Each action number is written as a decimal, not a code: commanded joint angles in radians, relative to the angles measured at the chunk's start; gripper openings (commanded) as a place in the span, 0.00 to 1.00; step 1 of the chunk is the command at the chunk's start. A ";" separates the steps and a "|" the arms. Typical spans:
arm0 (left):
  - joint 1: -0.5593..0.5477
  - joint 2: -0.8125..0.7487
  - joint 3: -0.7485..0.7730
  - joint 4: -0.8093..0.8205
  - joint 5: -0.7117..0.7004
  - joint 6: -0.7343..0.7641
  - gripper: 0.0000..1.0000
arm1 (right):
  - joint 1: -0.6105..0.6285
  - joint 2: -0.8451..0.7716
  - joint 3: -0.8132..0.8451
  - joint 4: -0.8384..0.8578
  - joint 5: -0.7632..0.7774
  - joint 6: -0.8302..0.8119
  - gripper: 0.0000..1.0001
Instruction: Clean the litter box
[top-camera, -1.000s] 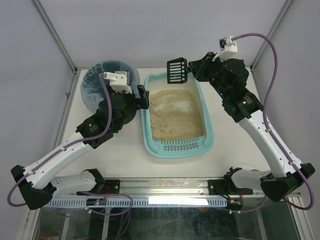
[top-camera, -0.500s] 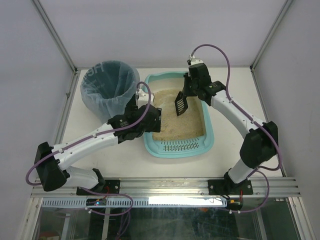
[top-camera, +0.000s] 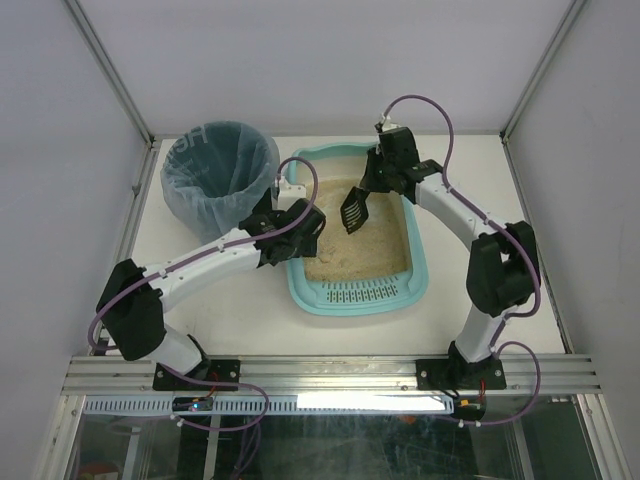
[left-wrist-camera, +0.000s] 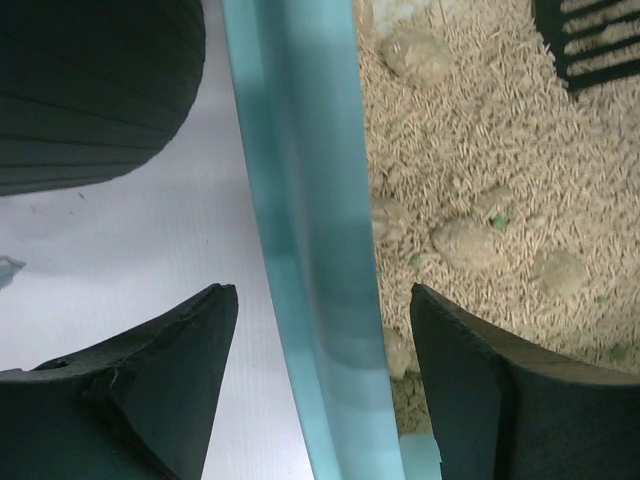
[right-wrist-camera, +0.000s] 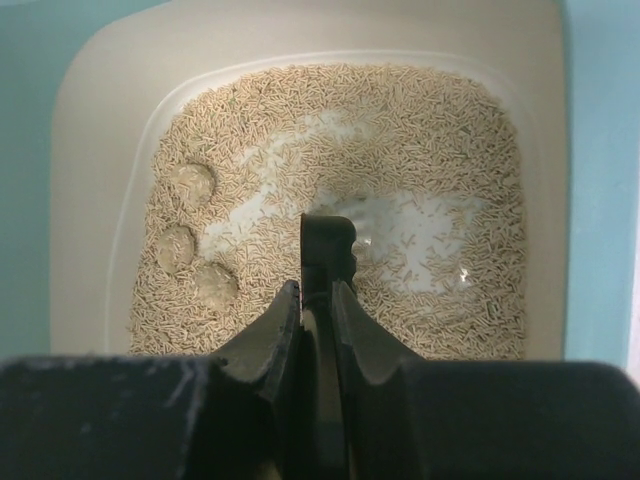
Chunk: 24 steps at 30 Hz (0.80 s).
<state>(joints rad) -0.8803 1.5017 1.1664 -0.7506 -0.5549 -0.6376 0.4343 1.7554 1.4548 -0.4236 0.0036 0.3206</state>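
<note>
litter box: light teal tray lying flat on the white counter. A slotted grate is at its near end, and beige litter fills the rest.
litter: pellet-like. The right wrist view shows a pale bare patch of floor near the middle. Several rounded clumps lie toward the litter box's left side.
left tool: at the litter box's left wall, released, jaws apart and straddling the rim. One finger is outside over the counter, the other inside over the litter. A gap shows on each side of the wall, and nothing is grasped.
right tool: above the far half of the litter box, clenched on the handle of a black slotted scoop.
scoop: blade angled down into the litter box. Whether it touches the litter cannot be told.
bin: round and dark with a bluish bag liner. It stands left of the litter box's far-left corner, near but apart.
</note>
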 joint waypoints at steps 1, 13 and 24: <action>0.041 0.029 0.054 0.088 0.042 0.051 0.70 | -0.021 0.025 0.017 0.083 -0.118 0.038 0.00; 0.048 0.118 0.048 0.137 0.081 0.106 0.49 | -0.038 0.098 -0.048 0.149 -0.371 0.073 0.00; 0.049 0.128 0.047 0.151 0.082 0.128 0.39 | -0.020 0.120 -0.144 0.230 -0.496 0.109 0.00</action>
<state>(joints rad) -0.8299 1.6024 1.1908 -0.6888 -0.5308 -0.5301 0.3885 1.8599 1.3445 -0.1890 -0.4126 0.4206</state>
